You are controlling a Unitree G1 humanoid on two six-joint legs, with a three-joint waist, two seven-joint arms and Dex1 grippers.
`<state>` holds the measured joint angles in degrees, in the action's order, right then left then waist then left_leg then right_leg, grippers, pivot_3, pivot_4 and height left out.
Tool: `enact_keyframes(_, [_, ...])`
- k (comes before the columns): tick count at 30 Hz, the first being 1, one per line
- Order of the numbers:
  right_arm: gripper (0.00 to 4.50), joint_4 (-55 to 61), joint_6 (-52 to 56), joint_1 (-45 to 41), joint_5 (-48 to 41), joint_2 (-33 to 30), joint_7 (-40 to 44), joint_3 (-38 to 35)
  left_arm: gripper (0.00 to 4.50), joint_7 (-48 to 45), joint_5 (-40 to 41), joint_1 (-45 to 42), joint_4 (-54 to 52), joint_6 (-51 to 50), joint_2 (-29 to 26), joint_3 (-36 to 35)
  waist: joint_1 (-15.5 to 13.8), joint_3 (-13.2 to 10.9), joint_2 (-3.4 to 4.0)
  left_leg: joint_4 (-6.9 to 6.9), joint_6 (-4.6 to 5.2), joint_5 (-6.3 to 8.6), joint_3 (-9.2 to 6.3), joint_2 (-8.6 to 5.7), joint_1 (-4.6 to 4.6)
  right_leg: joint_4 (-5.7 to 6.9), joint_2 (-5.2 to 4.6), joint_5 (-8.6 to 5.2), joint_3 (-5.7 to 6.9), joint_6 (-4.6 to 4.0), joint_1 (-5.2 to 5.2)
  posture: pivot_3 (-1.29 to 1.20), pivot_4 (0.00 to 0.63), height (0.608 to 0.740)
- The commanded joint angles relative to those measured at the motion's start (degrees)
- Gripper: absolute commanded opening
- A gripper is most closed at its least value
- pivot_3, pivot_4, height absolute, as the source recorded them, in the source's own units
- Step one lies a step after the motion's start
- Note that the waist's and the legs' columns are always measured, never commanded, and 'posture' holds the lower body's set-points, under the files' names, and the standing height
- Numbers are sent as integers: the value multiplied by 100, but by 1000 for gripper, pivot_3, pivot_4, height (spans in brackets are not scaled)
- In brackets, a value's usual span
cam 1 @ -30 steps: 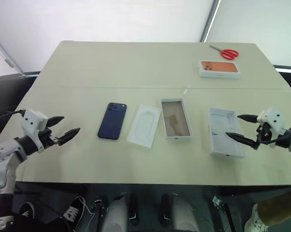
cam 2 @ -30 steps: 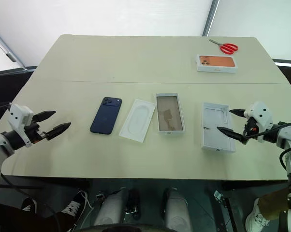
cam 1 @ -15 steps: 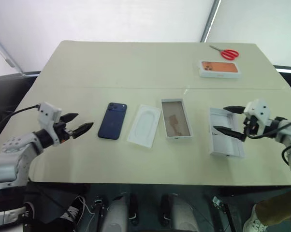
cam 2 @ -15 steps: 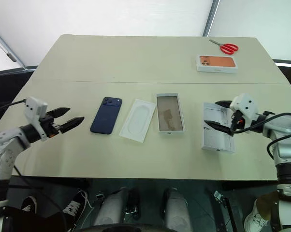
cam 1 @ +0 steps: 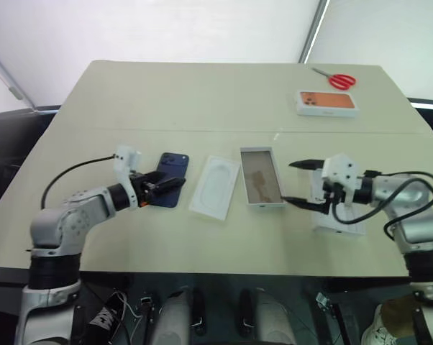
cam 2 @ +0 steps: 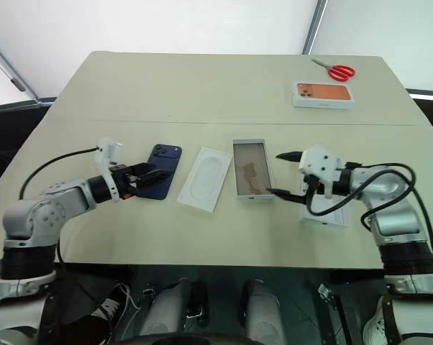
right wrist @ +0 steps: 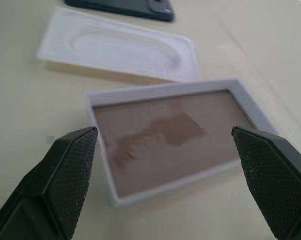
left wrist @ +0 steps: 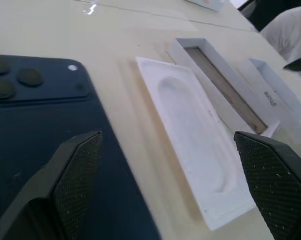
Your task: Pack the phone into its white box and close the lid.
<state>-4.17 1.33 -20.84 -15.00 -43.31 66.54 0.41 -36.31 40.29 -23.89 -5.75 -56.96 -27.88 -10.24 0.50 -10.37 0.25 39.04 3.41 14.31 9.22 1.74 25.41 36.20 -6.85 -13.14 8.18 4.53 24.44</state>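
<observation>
The dark blue phone (cam 1: 172,171) lies face down on the table, left of the white box (cam 1: 261,176), which lies open with its brownish floor showing. My left gripper (cam 1: 167,188) is open and low over the phone's near end; one of its fingers (left wrist: 73,175) sits above the phone (left wrist: 30,125). The lid (cam 1: 344,221) lies underside up to the right of the box. My right gripper (cam 1: 294,183) is open between lid and box, pointing at the box (right wrist: 170,137). Its hand hides the lid's far part.
A flat white insert (cam 1: 215,187) with an oval recess lies between phone and box. At the far right of the table are a white box with an orange phone print (cam 1: 326,102) and red scissors (cam 1: 334,77). The table's front edge is close to both arms.
Both arms swung inward. The left gripper moved right to the phone. The right gripper moved left across the lid toward the white box. Both stayed open.
</observation>
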Motion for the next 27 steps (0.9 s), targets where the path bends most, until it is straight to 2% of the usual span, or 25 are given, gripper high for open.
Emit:
enact_keyframes(1, [4498,115,-39,-44,5,28,-131,-63,4449,91,179,-294,223,-312,152,42,-16,0,0,0,0,0,0,-1,0,0,0,0,0,0,-1,0,150,738])
enact_keyframes(4, [4498,109,-58,-40,23,30,-157,-39,4449,-33,275,-424,339,-508,203,76,2,0,-2,2,1,0,-1,-1,0,0,1,0,0,0,-1,0,150,738])
enact_keyframes(8, [4498,9,-160,-50,108,56,-231,-21,4449,142,-156,-695,743,-268,295,339,-1,0,-1,1,0,-1,-1,0,-1,1,3,0,0,0,-1,0,150,738])
enact_keyframes(17, [4498,-16,-275,-16,229,159,-409,23,4449,64,-245,-1024,1139,-721,526,812,3,1,-2,2,0,-1,-1,0,-2,1,3,0,-1,0,-3,0,150,738])
enact_keyframes(27, [4498,-41,-323,-18,283,186,-536,3,4449,171,-191,-1162,1489,-1175,765,682,4,3,-1,5,0,-2,-2,-1,-6,3,2,0,-1,0,-8,0,150,738])
